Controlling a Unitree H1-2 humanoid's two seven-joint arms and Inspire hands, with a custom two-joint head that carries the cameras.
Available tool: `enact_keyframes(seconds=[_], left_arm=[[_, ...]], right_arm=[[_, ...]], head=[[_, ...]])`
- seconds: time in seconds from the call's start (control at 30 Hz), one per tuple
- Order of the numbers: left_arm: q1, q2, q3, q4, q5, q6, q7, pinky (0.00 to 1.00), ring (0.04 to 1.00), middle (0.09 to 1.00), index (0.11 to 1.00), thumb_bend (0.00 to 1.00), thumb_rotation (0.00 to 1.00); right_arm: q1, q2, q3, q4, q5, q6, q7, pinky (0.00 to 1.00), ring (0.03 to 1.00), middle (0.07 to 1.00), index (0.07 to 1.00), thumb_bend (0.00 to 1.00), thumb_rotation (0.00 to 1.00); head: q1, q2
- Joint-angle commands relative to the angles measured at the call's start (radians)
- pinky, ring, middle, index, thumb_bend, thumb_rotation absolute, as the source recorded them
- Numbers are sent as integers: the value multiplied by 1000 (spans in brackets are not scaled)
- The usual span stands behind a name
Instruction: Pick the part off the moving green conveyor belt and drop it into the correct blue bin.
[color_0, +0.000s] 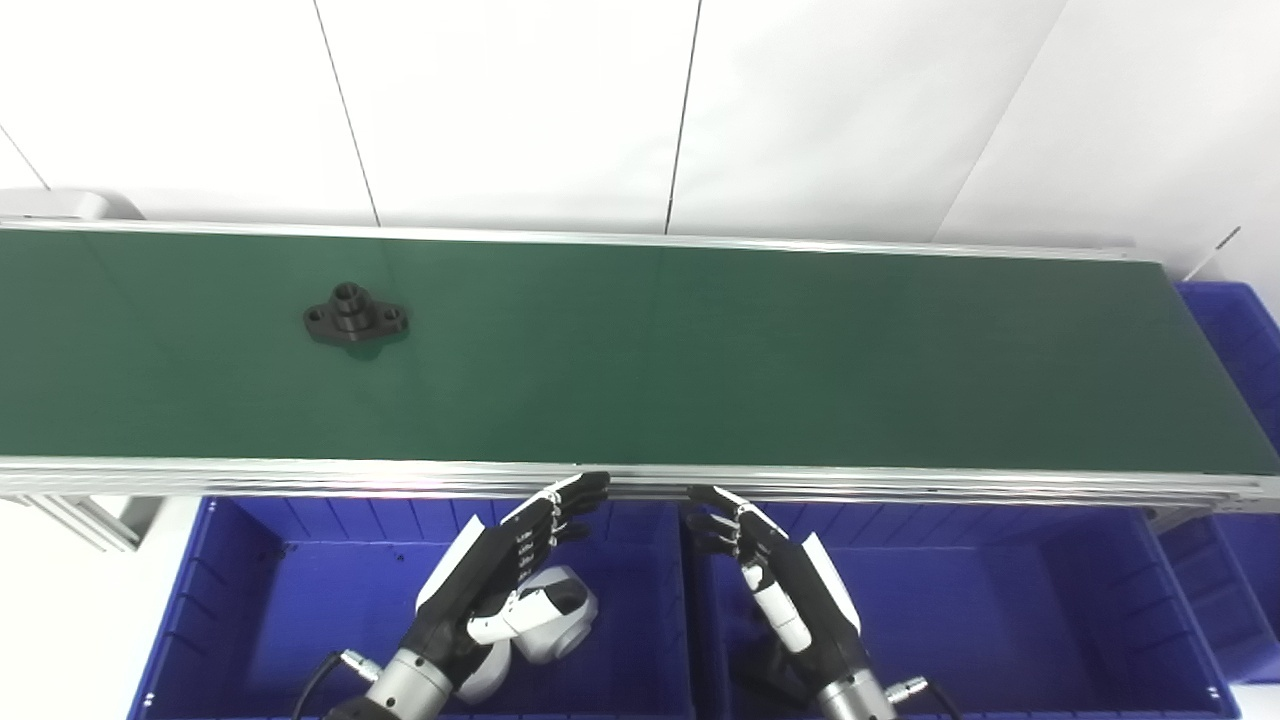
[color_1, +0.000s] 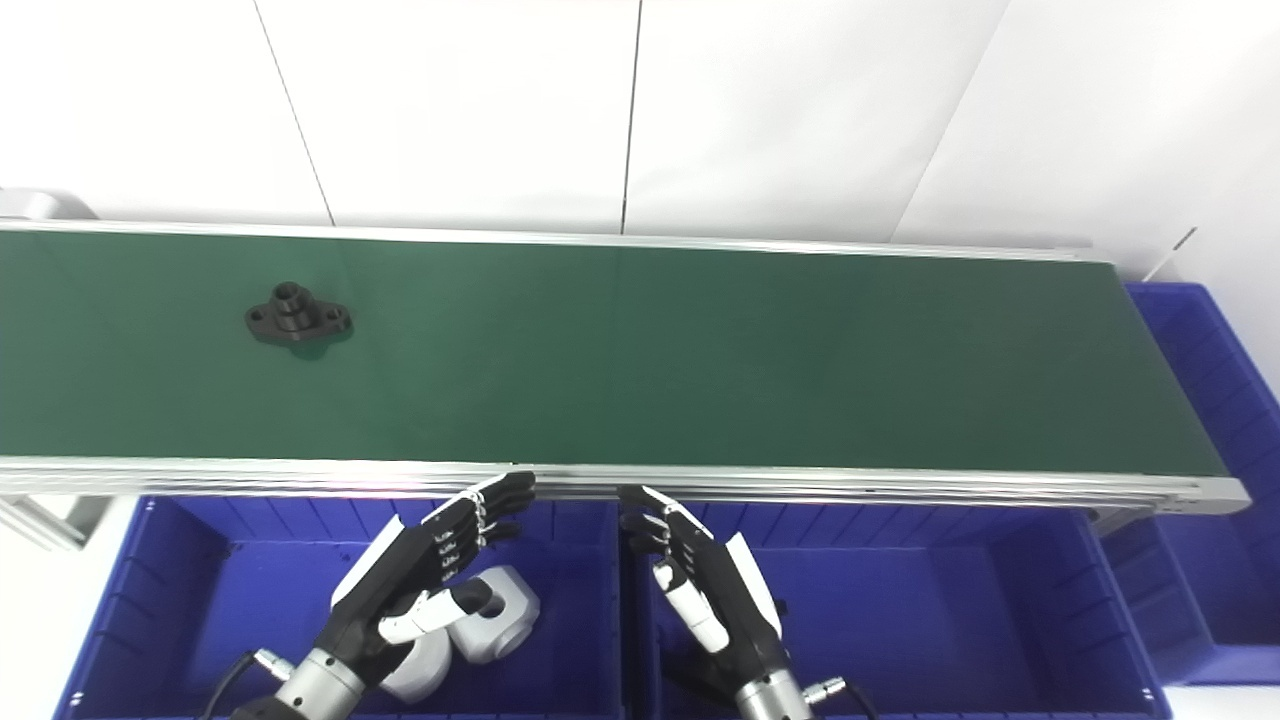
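A black flanged part (color_0: 355, 316) with a raised hub and two bolt ears lies on the green conveyor belt (color_0: 700, 360), left of its middle. Both hands hover low over the blue bins, just short of the belt's near rail. My left hand (color_0: 510, 560) is open, its fingers stretched toward the rail above the left blue bin (color_0: 250, 600). Over the middle blue bin (color_0: 1000, 620) my right hand (color_0: 765, 560) is also open and empty. The part is well to the upper left of both hands.
White parts (color_0: 545, 620) rest in the left bin under my left hand. A third blue bin (color_0: 1235, 330) stands past the belt's right end. An aluminium rail (color_0: 900, 485) edges the belt's near side. A white wall stands behind.
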Motion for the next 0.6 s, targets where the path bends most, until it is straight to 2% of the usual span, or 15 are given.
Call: enact_keyframes(seconds=[0.0, 0.03, 0.07, 0.1, 0.2, 0.27, 0.43, 0.57], left_arm=[[-14, -6, -1, 4, 2, -58, 2, 861, 910, 891, 861, 829, 670], [-12, -8, -2, 21, 2, -77, 1, 860, 909, 891, 862, 828, 669], [-12, -9, -3, 36, 3, -93, 1, 858, 905, 892, 860, 826, 666], [-12, -12, -4, 55, 7, -107, 5, 858, 904, 892, 860, 825, 666], [-19, -21, -7, 107, 19, -143, 13, 855, 903, 885, 843, 855, 666], [-28, -26, -9, 135, 20, -172, 10, 848, 898, 883, 840, 831, 654], [-50, -38, -9, 195, 23, -216, 9, 824, 882, 868, 824, 797, 600], [-53, -50, -6, 209, 23, -205, 11, 816, 883, 864, 812, 825, 575]], right_arm=[[-11, 2, -5, 4, 19, -73, -1, 768, 826, 903, 839, 842, 988], [-11, 2, -7, 23, 28, -85, 2, 770, 826, 902, 839, 844, 985], [-12, 2, -8, 39, 34, -96, 3, 771, 827, 900, 837, 857, 977], [-15, 0, -8, 61, 36, -111, 4, 772, 828, 900, 836, 861, 974], [-26, -8, -8, 110, 34, -140, 5, 771, 834, 893, 846, 856, 985], [-33, -13, -9, 130, 42, -141, 9, 772, 837, 896, 848, 854, 980], [-50, -21, -14, 171, 67, -141, 20, 771, 841, 895, 846, 869, 966], [-62, -30, -17, 190, 64, -142, 19, 760, 835, 895, 834, 871, 972]], head=[[16, -40], [29, -78], [31, -85], [43, -120], [61, -159], [74, -182], [100, -211], [118, -228]])
